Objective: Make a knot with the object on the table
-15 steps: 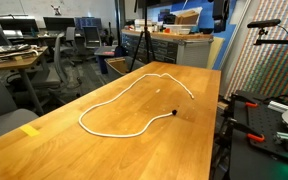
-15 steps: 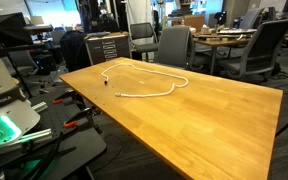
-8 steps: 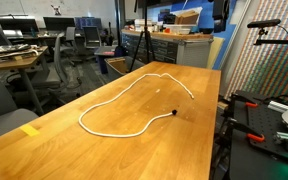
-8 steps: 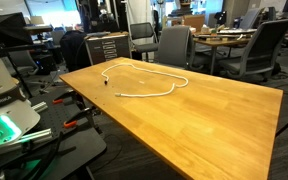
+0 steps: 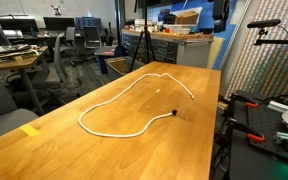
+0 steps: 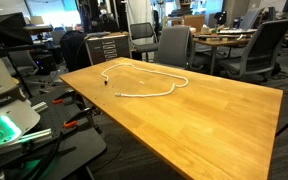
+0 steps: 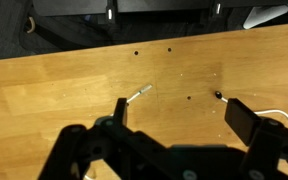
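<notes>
Thin white cord (image 5: 81,119) lies looped on grainy wooden table (image 5: 134,155); hand (image 7: 179,110) spread wide, seemingly empty.

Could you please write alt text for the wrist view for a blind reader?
The open gripper hangs above the wooden table, holding nothing; both ends of the thin white cord lie on the wood between its fingers.

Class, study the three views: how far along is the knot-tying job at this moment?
Done: nothing yet. The long thin white cord lies in one open, uncrossed loop on the light-brown wooden table.
In hand: the claw hangs open and empty above the table, with both cord ends showing between its fingers in the wrist view.
Left: grasping an end, crossing it over, threading it through and tightening.
</notes>
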### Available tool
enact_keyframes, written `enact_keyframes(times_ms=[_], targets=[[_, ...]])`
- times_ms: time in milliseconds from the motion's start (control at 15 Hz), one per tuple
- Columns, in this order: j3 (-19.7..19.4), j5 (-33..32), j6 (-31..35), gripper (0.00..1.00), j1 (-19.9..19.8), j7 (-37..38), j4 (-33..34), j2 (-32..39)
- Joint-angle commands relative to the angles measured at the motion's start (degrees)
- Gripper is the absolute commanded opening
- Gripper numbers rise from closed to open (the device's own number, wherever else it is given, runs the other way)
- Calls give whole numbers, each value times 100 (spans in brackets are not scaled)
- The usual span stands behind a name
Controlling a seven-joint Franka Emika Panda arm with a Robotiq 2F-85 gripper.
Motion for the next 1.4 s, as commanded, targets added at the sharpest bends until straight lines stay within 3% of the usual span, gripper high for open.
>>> enact_keyframes(times_ms=[0, 533, 933, 1133, 1200, 1333], targets=[[1, 2, -9, 100, 0, 1, 7, 1], [34, 122, 166, 100, 110, -50, -74, 8], [564, 658, 1354, 100, 835, 41, -622, 280], [1024, 1001, 2748, 100, 1168, 614, -999, 295], [828, 779, 2089, 100, 1036, 311, -775, 370], [1014, 860, 2512, 100, 1170, 571, -900, 408]])
